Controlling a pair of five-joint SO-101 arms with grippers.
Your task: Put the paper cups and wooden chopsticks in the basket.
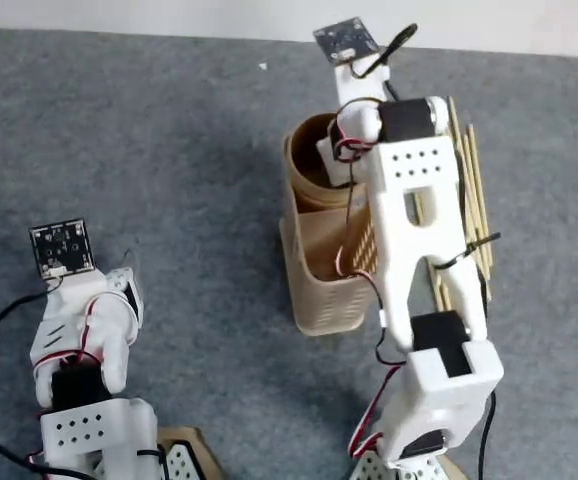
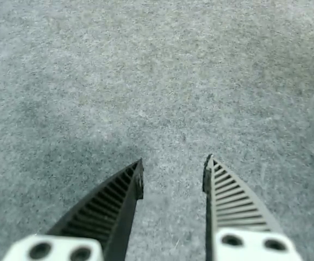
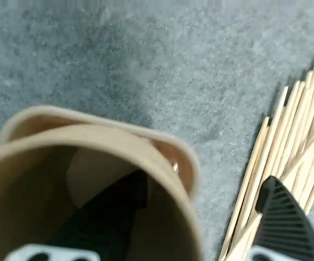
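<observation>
The right arm stretches long over the basket [image 1: 329,290], wrist bent down at its far end. The right gripper [image 3: 203,182] stands apart, one finger inside the nested brown paper cups [image 1: 309,150], the other outside and clear of the wall. The cups stand upright in the basket's far end. Pale wooden chopsticks [image 1: 472,190] lie bundled just beside the basket, toward the right edge of the grey desk [image 1: 169,130]. The left gripper [image 2: 173,163] hangs open and empty near the front left corner
</observation>
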